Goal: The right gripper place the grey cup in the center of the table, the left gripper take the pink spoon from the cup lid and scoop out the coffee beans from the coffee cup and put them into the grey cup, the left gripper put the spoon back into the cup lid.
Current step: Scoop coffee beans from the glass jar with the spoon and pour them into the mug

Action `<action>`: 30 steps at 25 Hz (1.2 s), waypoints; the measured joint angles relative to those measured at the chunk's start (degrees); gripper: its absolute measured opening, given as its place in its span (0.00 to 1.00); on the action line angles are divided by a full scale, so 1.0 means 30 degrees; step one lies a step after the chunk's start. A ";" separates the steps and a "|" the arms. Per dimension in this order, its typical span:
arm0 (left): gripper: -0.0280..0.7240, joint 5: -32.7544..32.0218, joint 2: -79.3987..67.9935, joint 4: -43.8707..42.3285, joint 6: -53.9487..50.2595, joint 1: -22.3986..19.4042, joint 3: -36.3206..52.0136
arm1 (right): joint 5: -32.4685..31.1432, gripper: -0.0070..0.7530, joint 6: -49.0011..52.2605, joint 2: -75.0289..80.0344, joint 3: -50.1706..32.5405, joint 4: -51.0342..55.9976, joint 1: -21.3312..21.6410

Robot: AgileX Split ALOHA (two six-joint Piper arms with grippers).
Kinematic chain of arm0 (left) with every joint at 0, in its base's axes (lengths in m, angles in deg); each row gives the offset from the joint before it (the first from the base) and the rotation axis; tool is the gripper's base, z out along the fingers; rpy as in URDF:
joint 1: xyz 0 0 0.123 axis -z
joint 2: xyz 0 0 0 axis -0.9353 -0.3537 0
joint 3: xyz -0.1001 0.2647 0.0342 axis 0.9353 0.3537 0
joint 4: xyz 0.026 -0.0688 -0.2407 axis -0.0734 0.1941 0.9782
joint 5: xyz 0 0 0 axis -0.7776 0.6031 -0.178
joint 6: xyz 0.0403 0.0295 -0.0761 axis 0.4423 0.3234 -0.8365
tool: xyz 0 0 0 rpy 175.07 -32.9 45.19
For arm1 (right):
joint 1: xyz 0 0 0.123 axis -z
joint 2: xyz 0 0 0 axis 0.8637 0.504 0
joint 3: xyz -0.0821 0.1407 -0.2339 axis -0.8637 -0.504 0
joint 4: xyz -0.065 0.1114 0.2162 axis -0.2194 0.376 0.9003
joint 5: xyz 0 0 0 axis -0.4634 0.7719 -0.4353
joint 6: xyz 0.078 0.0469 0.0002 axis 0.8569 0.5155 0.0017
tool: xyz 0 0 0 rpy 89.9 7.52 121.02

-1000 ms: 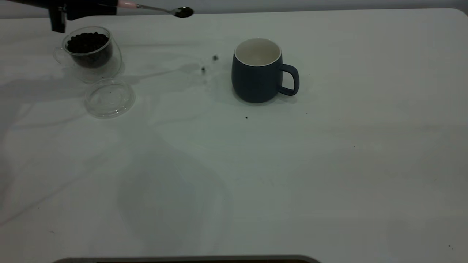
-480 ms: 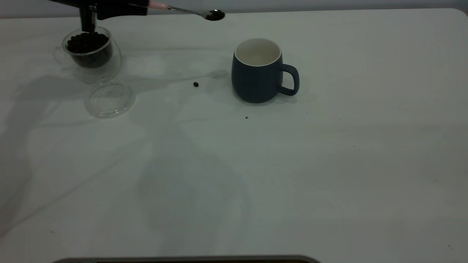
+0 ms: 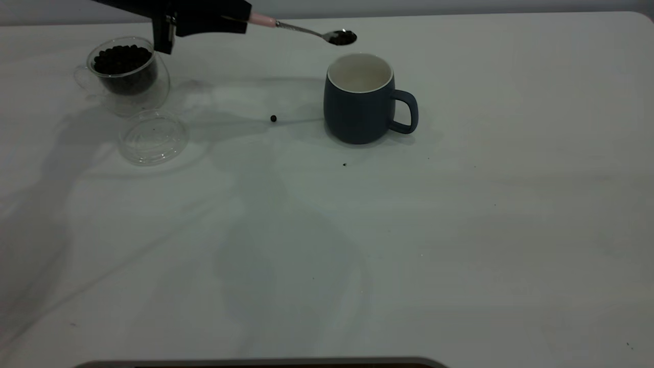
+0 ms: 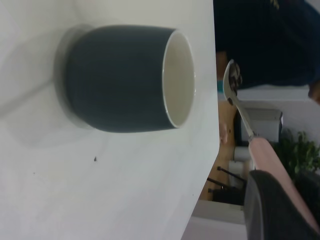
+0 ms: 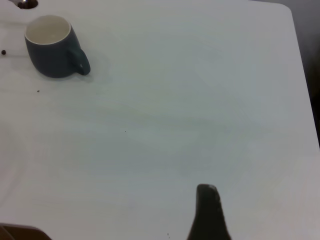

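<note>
The left gripper (image 3: 240, 18) is clamped on the pink spoon (image 3: 306, 29) by its handle, near the far edge of the worktop. The spoon's long axis runs toward the right edge, and its loaded bowl hangs just short of the rim of the grey cup (image 3: 360, 99), on the far-left side of it. The cup stands upright toward the far middle. To tip beans in, the bowl likely needs a little more travel rightward. Only one finger of the right gripper (image 5: 210, 212) shows, well apart from the cup; its opening cannot be told.

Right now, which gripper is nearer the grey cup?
Left. The left gripper holds the pink spoon beside the grey cup, bowl near its rim. The right gripper is far across the table.
</note>
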 joint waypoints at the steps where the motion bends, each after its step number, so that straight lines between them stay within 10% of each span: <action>1: 0.22 0.0004 -0.0120 0.0023 0.0000 0.0051 0.0000 | 0.0000 0.79 0.0000 0.0000 0.0000 0.0000 0.0000; 30: 0.22 0.2789 -0.1225 0.1468 1.5704 0.0939 0.0000 | 0.0000 0.79 0.0014 0.0000 0.0000 0.0000 0.0000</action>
